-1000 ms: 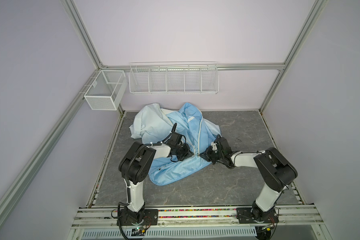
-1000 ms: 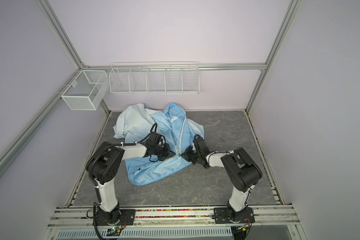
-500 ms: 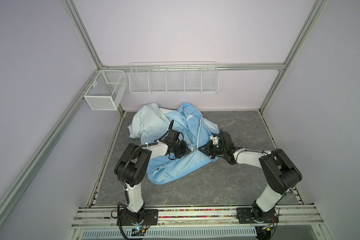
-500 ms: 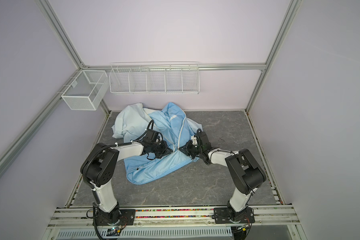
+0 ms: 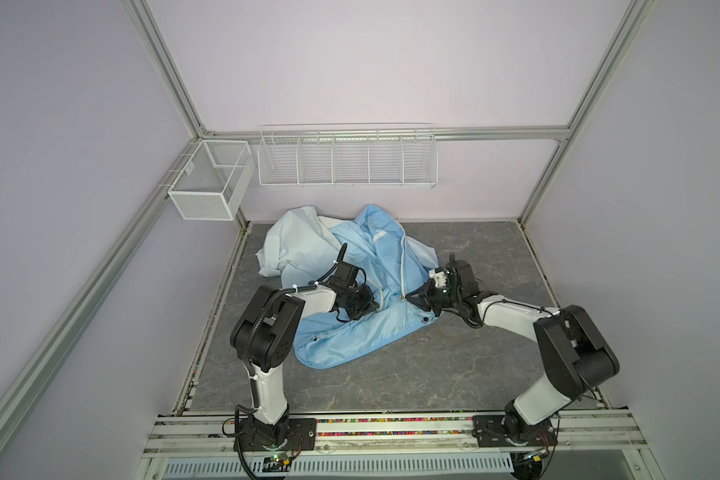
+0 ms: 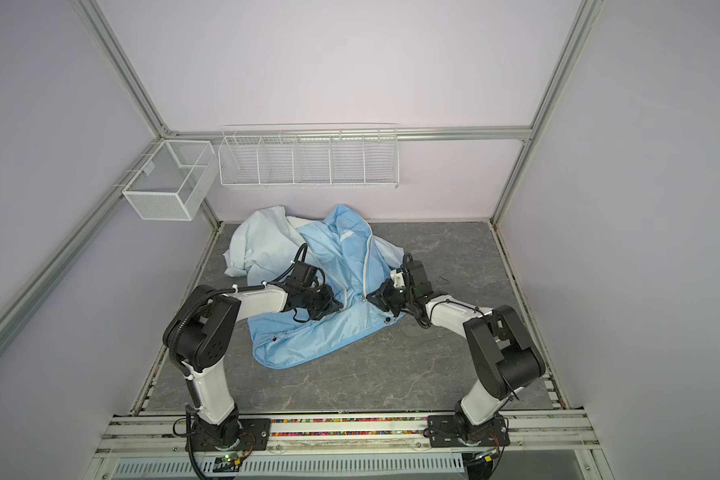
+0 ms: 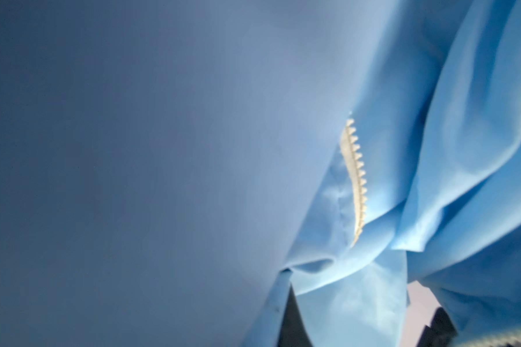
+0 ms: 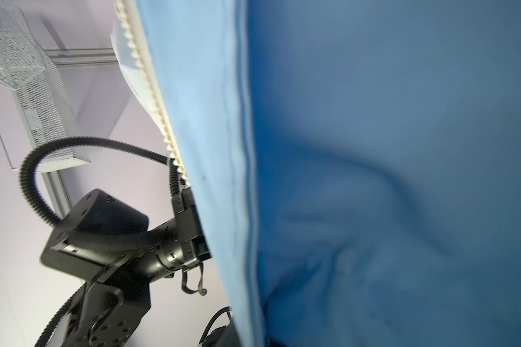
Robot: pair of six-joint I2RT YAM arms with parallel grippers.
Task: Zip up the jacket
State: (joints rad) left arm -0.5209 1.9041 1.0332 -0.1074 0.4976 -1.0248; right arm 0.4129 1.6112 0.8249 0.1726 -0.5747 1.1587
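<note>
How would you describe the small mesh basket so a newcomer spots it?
Start at the grey tabletop holding the light-blue jacket, then look to its back corner on the left of both top views. On the frame rail there hangs the mesh basket. Unlike the long wire rack beside it, it is short, boxy and fine-meshed.

Table (image 5: 391,382) bare in front; jacket (image 5: 350,340) crowds the back left.
</note>
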